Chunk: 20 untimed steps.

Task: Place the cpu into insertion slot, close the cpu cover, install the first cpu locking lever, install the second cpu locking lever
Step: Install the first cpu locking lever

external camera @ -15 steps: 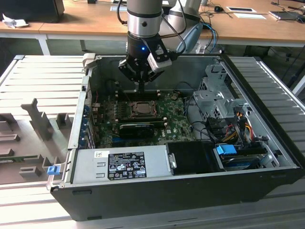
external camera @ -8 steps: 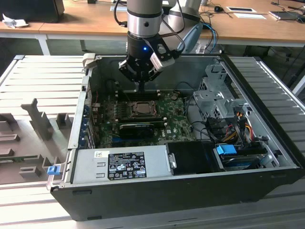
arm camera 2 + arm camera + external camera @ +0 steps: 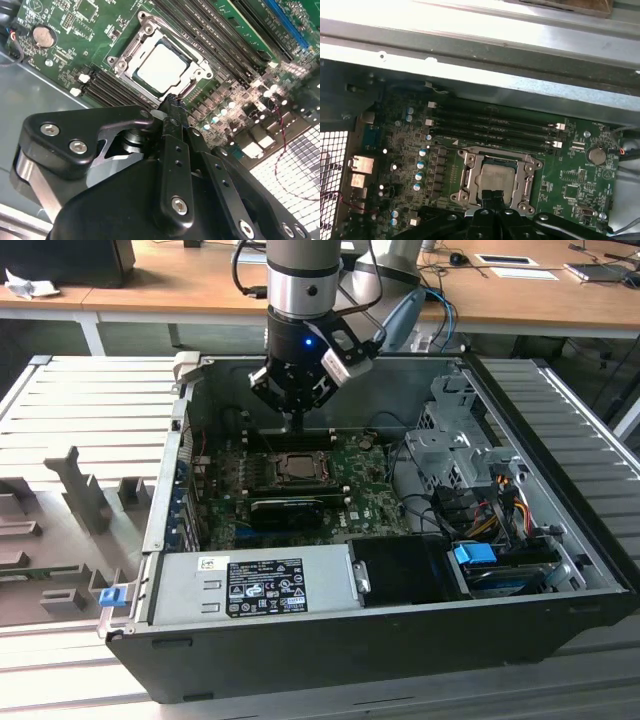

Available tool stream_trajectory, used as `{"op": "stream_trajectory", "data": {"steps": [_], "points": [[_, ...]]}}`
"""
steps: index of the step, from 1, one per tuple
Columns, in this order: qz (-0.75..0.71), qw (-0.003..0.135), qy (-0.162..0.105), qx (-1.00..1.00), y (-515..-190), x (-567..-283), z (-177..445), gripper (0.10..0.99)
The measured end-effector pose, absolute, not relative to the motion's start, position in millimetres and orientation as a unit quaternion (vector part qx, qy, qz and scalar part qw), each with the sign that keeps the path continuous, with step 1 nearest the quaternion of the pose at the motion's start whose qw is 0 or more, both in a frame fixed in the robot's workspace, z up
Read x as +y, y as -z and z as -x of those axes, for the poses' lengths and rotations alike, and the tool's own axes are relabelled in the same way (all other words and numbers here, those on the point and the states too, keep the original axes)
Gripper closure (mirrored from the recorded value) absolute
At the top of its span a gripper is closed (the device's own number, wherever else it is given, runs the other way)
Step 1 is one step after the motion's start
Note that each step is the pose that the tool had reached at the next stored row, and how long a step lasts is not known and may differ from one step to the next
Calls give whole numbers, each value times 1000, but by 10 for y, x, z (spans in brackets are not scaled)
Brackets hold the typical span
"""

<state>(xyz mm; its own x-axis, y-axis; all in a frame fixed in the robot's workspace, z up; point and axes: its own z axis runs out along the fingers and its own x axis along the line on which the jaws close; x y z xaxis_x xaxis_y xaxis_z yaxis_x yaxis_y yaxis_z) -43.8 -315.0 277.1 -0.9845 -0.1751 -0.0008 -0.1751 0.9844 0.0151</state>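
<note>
Pincer (image 3: 172, 102) pressed together, empty, by cpu cover (image 3: 129, 52) edge; cpu (image 3: 162, 67) seated.

In the first wrist view the gripper (image 3: 493, 195) hides one edge of the cpu (image 3: 495, 175) and the stretch of the cpu cover (image 3: 469, 175) beside it.

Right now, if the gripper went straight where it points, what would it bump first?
Probably the metal edge of the cpu cover, beside the cpu: the gripper points down at that rim. Depth is unclear, so maybe the cpu instead.
</note>
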Motion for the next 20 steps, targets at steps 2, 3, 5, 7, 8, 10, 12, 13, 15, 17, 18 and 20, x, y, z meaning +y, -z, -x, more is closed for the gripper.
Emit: {"op": "stream_trajectory", "data": {"steps": [2,3,5,7,8,10,12,13,15,17,18,20], "points": [[-102,0,8,-995,-2771,-3150,437,980],[-110,0,8,-994,-2771,-3150,437,980],[-127,1,8,-992,-2771,-3150,437,980],[-137,1,8,-991,-2771,-3150,437,980],[-142,1,8,-990,-2771,-3150,437,980],[-154,1,8,-988,-2771,-3150,437,980],[-170,1,8,-985,-2771,-3150,438,980],[-176,1,7,-984,-2771,-3150,437,980],[-197,1,7,-980,-2771,-3150,439,980],[-198,-1,7,-980,-2766,-3151,463,980],[-197,-1,7,-980,-2765,-3150,469,980],[-187,-1,6,-982,-2759,-3151,473,980]]}}
